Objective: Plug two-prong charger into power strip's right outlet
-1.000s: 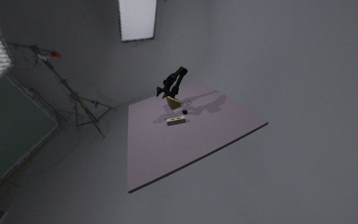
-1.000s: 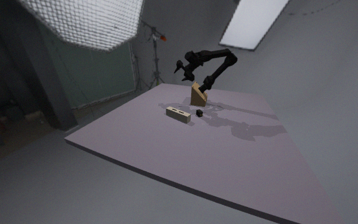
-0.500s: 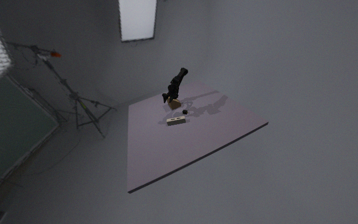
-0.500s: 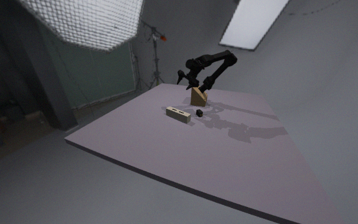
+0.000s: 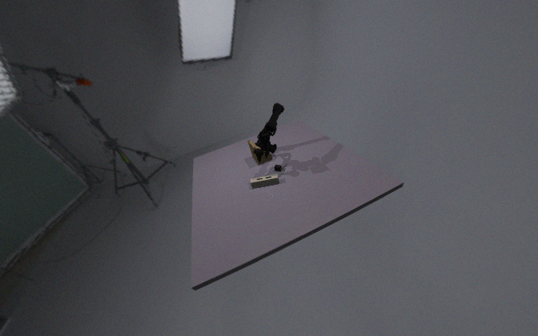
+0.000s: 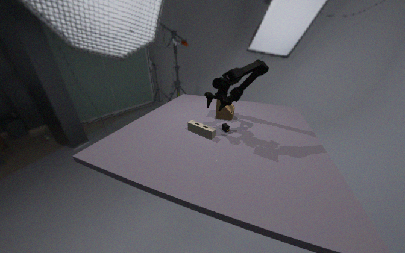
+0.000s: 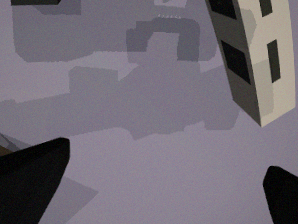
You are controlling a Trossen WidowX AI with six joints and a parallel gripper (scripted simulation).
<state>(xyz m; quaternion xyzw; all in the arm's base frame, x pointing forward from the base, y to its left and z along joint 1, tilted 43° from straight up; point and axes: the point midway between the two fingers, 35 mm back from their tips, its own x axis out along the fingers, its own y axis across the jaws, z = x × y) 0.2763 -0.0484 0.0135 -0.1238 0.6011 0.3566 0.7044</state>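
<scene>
The beige power strip (image 5: pixel 264 181) (image 6: pixel 201 129) lies on the mauve table (image 5: pixel 240 232) (image 6: pixel 211 181), with two outlets in its top face. In the wrist view the power strip (image 7: pixel 261 36) is at the upper right. The small black two-prong charger (image 5: pixel 278 167) (image 6: pixel 225 127) sits on the table beside the strip's right end, apart from it. My gripper (image 6: pixel 214 106) (image 7: pixel 170 163) is open and empty. It hangs above the table near the arm's base, pointing down, behind the strip and the charger.
The arm stands on a tan block (image 5: pixel 256 154) (image 6: pixel 225 112) behind the charger. A light stand (image 5: pixel 116 148) (image 6: pixel 176 69) and a green panel (image 5: pixel 32 180) stand off the table to the left. The table's front edge (image 5: pixel 296 240) is far from the objects.
</scene>
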